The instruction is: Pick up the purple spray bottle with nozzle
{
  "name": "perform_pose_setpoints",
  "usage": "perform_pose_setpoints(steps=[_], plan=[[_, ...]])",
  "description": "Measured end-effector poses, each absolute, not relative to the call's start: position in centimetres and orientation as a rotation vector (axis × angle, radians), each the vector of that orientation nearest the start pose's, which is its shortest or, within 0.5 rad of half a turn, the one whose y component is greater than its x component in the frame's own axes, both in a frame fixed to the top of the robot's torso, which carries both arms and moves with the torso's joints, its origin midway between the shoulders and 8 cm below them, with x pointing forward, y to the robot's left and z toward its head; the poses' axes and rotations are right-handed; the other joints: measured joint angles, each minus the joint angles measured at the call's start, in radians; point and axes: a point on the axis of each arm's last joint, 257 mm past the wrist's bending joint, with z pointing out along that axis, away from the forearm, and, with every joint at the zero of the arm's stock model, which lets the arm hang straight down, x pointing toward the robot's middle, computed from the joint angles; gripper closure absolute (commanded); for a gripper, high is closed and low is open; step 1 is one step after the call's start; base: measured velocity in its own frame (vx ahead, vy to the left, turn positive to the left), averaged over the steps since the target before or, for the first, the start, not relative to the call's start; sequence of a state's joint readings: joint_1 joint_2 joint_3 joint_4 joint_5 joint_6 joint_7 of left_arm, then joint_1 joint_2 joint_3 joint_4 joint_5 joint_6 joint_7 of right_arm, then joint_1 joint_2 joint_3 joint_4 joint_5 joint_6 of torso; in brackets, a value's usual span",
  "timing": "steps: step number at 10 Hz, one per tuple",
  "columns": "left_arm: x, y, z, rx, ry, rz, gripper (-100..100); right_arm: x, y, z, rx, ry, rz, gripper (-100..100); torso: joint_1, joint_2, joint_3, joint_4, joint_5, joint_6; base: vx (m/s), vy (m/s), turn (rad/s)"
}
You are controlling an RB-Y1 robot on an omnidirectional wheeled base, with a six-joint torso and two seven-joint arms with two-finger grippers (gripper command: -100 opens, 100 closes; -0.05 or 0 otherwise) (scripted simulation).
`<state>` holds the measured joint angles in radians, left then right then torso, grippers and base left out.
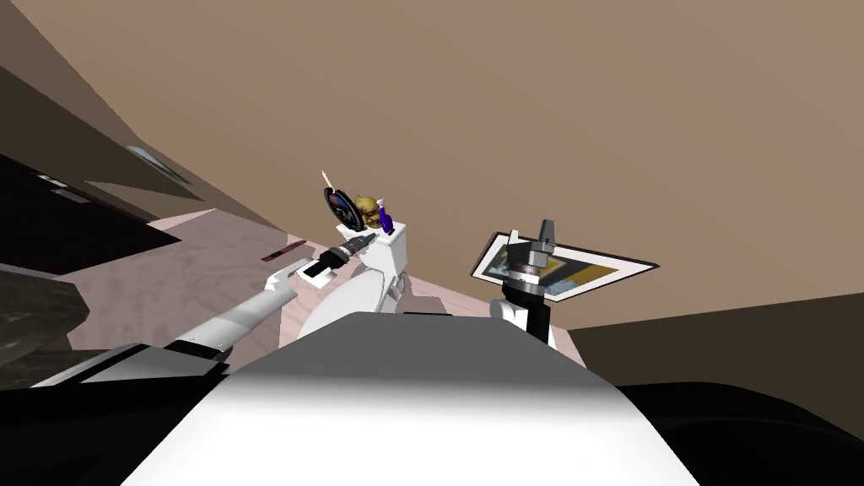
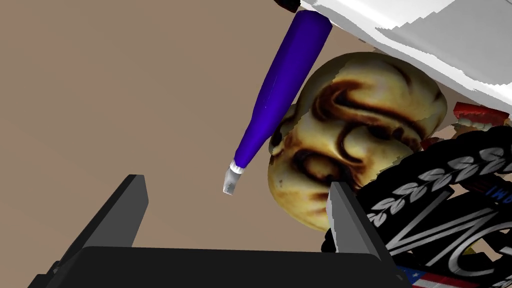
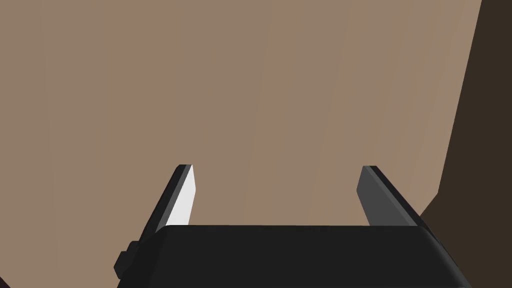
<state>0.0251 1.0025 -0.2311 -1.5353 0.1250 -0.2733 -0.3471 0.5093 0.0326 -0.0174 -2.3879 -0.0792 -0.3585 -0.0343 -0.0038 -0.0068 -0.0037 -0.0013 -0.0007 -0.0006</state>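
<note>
In the head view, our left arm reaches forward, and the left pincer [image 1: 364, 241] sits close to a small white surface [image 1: 395, 249]. The purple spray bottle [image 1: 386, 219] stands on that surface just beyond the pincer's tip. A yellow-brown lump [image 1: 366, 207] is right beside the bottle, and a black disc [image 1: 340, 207] stands on edge on the lump's far side. Our right arm is raised well apart from this group, with the right pincer [image 1: 547, 228] pointing upward.

In the left wrist view, the left pincer [image 2: 237, 182] is wide open with nothing in its grip. One dark finger [image 2: 125, 210] and one grey finger [image 2: 350, 225] stand well apart. The purple spray bottle [image 2: 280, 95] lies ahead of the fingertips with its base on the white surface [image 2: 425, 30]. Its white nozzle [image 2: 232, 180] points back toward the pincer and lines up with the gap between the fingers. We cannot tell whether the nozzle is already inside that gap. Neither finger touches the bottle. The yellow-brown lump [image 2: 355, 130], marked with dark swirls, presses against the bottle's side nearest the grey finger. The black disc [image 2: 450, 200], patterned with white leaves and letters, lies beyond the lump on that same side.

In the right wrist view, the right pincer [image 3: 276, 168] is spread open and holds nothing.
</note>
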Motion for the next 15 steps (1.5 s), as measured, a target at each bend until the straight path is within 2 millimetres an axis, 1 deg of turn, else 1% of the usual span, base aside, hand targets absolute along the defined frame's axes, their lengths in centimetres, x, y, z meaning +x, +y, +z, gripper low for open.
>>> perform_pose_setpoints(steps=[1, 2, 4, 6, 7, 9, 10, 11, 13, 14, 15], plan=[[51.7, 38.6, -16.5, -0.066, 1.66, -0.496, -100, 34.1, -29.7, 4.3, 0.771, 0.554, 1.358, 0, 0.002, 0.0, 0.0, 0.0, 0.0, -0.001, 0.048, -0.049, -0.124], [52.2, 39.7, -16.4, -0.055, 1.669, -0.466, -100, 34.1, -29.7, 4.3, 0.771, 0.554, 1.359, 0, 0.002, 0.0, 0.0, 0.0, 0.0, 0.0, 0.053, -0.061, -0.228], [52.9, 42.3, -16.5, -0.033, 1.692, -0.384, -100, 34.1, -29.7, 4.3, 0.771, 0.554, 1.359, 0, 0.001, 0.0, 0.0, 0.0, 0.0, 0.0, 0.066, -0.067, -0.183], [52.7, 45.7, -16.1, -0.014, 1.711, -0.299, -100, 34.1, -29.7, 4.3, 0.771, 0.554, 1.359, 0, 0.0, -0.001, -0.001, 0.0, 0.0, 0.0, 0.059, -0.057, -0.105], [52.9, 46.3, -15.8, -0.006, 1.713, -0.279, -100, 34.1, -29.7, 4.3, 0.771, 0.554, 1.358, 0, 0.002, 0.001, 0.0, 0.0, 0.0, -0.001, 0.026, -0.03, -0.091], [53.5, 48.3, -15.1, 0.006, 1.721, -0.221, -100, 34.1, -29.7, 4.3, 0.771, 0.554, 1.359, 0, 0.002, 0.002, 0.001, 0.0, 0.001, 0.0, 0.037, -0.037, -0.148], [53.5, 49.6, -14.8, 0.013, 1.725, -0.188, -100, 34.1, -29.7, 4.3, 0.771, 0.554, 1.359, 0, 0.002, 0.002, 0.001, 0.0, 0.001, -0.001, 0.047, -0.031, -0.1], [53.7, 50.4, -14.4, 0.022, 1.727, -0.159, -100, 34.1, -29.7, 4.3, 0.771, 0.554, 1.358, 0, 0.003, 0.002, 0.001, 0.0, 0.001, -0.001, 0.036, -0.028, -0.093], [53.7, 52.4, -13.3, 0.033, 1.731, -0.103, -100, 34.1, -29.7, 4.3, 0.771, 0.554, 1.359, 0, 0.003, 0.003, 0.001, 0.0, 0.001, -0.001, 0.023, -0.016, -0.078], [53.7, 52.5, -13.2, 0.035, 1.73, -0.1, 0, 34.1, -29.7, 4.3, 0.771, 0.554, 1.358, 0, 0.004, 0.004, 0.002, 0.001, 0.001, -0.001, 0.0, 0.0, 0.0], [53.7, 52.5, -13.2, 0.035, 1.73, -0.101, -100, 34.1, -29.7, 4.3, 0.771, 0.554, 1.358, 0, 0.005, 0.004, 0.002, 0.001, 0.001, -0.001, 0.084, 0.03, 0.316]])
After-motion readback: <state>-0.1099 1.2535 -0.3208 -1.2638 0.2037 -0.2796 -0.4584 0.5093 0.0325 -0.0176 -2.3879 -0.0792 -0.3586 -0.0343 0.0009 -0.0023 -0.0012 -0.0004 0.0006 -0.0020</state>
